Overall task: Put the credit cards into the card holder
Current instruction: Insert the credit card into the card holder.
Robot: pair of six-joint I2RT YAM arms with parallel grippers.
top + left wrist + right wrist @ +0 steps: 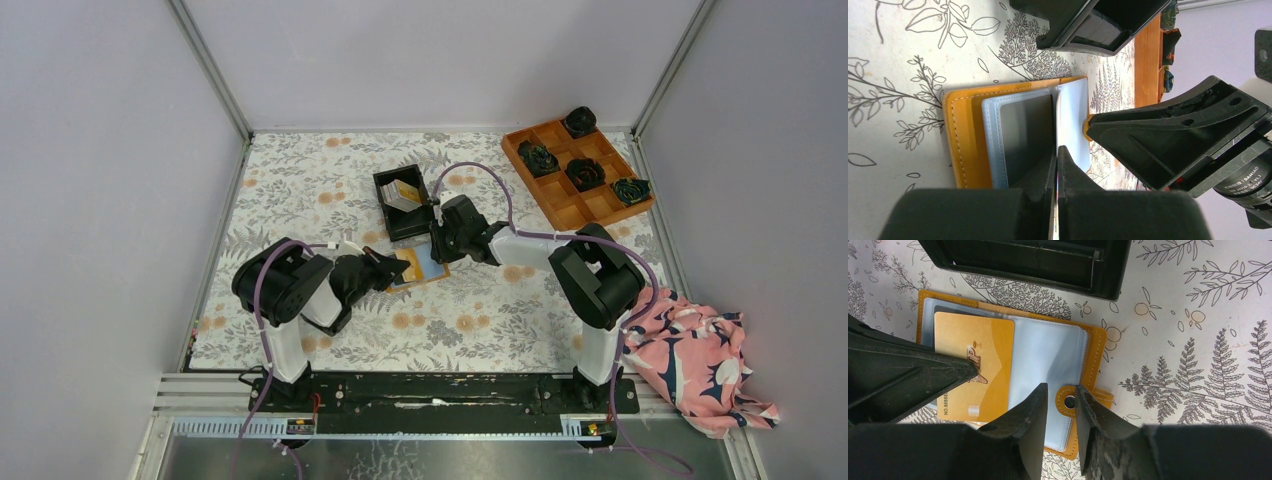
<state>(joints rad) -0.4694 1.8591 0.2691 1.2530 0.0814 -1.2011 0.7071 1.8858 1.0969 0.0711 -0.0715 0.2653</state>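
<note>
The card holder (pixel 428 266) lies open on the floral mat, orange-tan outside, pale blue pockets up (pixel 1048 347). A gold credit card (pixel 975 365) is held tilted over its left pocket. My left gripper (pixel 1056 149) is shut on that card, whose thin edge shows between the fingers (pixel 1040 172). My right gripper (pixel 1062 387) is open, its fingertips down at the holder's right half on either side of the snap tab (pixel 1068 401). More credit cards (pixel 403 193) lean inside the black bin (pixel 385 180) just behind the holder.
An orange compartment tray (pixel 556 205) with dark rosettes (pixel 585 173) sits at the back right. A pink patterned cloth (pixel 700 360) lies off the mat at the near right. Grey walls close in the left, back and right sides.
</note>
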